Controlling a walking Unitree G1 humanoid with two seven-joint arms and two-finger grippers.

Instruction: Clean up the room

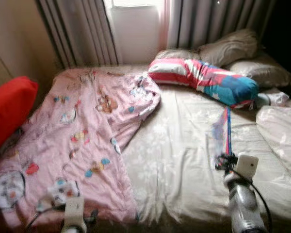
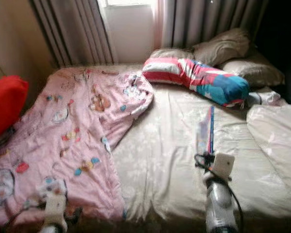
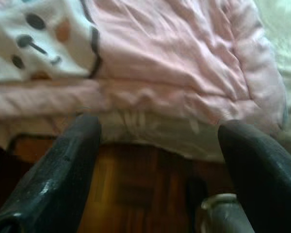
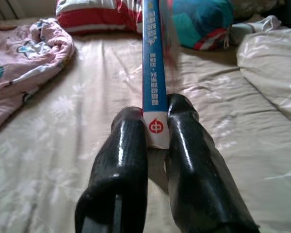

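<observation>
From my head camera, a wide bed with a pale floral sheet (image 1: 184,160) lies before me. A pink quilted cartoon-print blanket (image 1: 77,141) covers its left half, a long striped red, white and blue bolster pillow (image 1: 203,80) lies across the head, and grey-beige pillows (image 1: 242,56) are stacked behind it below grey curtains (image 1: 77,29). A red cushion (image 1: 7,109) sits off the bed's left edge. My right end effector (image 1: 227,158) is raised over the sheet, holding a thin blue-spined book (image 1: 227,131) upright by its lower end. My left end effector (image 1: 63,206) is low at the near edge of the blanket.

In my left wrist view, the left end effector's two black fingers (image 3: 63,170) stand wide apart, gripping nothing, with the blanket's hem just beyond them and wooden floor (image 3: 140,189) below.

In my right wrist view, the right fingers (image 4: 121,165) are clamped narrowly on the book's spine, which points toward the bolster pillow.
</observation>
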